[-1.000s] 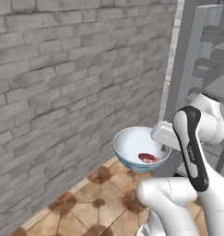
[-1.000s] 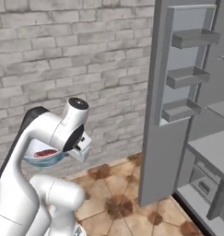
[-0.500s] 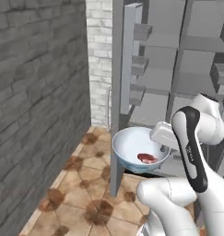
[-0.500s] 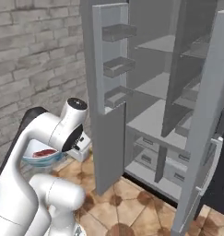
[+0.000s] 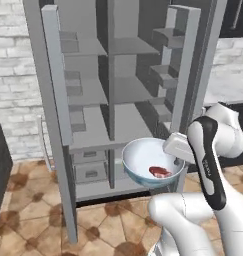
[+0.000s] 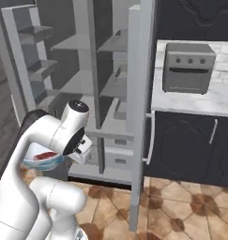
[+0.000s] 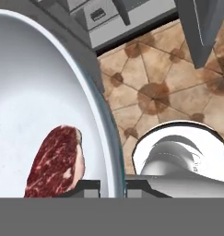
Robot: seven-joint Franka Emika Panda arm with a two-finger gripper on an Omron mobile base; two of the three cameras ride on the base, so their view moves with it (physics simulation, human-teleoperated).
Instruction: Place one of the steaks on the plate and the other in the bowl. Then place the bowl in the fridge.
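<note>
Pincer is clamping the bowl by its rim, one tip inside the wall, one outside, holding it up in the air in front of the open fridge, w/ one steak lying in the bottom. Bowl is looking rigid and smooth (prob. slippery at that thin edge), so a rim grip is hanging the weight off to one side; I'm guessing it could tip. Steak is looking soft, could slide if tilted. Fridge shelves are sitting bare.

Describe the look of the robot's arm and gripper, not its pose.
The arm is glossy white with rounded, tubular links, a long dark stripe along one link and a dark joint cap. The gripper has a boxy white hand and two small dark grey finger tips.
</note>
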